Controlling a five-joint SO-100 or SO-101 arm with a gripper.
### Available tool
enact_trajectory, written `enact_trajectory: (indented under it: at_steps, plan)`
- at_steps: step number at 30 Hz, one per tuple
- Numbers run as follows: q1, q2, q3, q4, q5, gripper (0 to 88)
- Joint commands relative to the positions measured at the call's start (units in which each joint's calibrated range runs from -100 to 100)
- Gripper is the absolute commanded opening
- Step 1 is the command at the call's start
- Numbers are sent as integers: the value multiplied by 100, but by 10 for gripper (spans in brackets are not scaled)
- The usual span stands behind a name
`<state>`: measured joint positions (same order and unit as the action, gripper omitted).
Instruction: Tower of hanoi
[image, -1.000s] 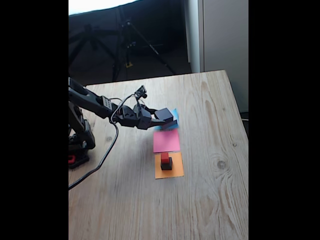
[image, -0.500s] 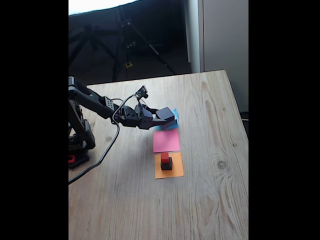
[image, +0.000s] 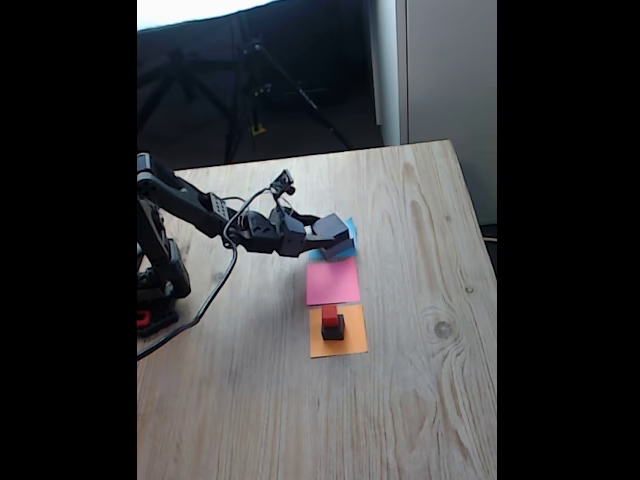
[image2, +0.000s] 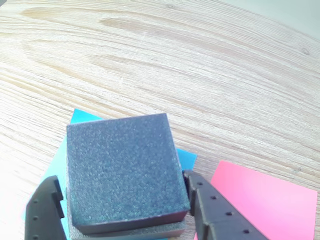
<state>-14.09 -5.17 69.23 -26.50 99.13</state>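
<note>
In the fixed view the gripper holds the medium black block over the blue paper square; the red cube tops the small black cube on the orange paper square. In the wrist view the jaws clasp its opposite side faces; it looks light, rigid and grainy, so the flat sides suit gripping.

Medium black block – matt, grainy foam look; table – pale wood grain.

Medium block atop large block; fingers flank both.
</note>
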Motion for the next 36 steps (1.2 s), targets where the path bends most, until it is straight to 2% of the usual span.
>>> enact_trajectory:
  at_steps: [1,8,15,20,24,28,32,36]
  plan:
    - [-7,-43,-214,-130,87,309]
    - [-7,-202,-296,-130,87,400]
    - [-108,-1095,-596,695,87,408]
    - [-149,-1943,-950,1764,20,226]
    - [-108,-2617,-1023,2622,53,115]
    - [26,-3260,-1050,3666,87,53]
    - [126,-3760,-1914,5625,87,17]
    - [235,-4025,-3196,7389,-281,11]
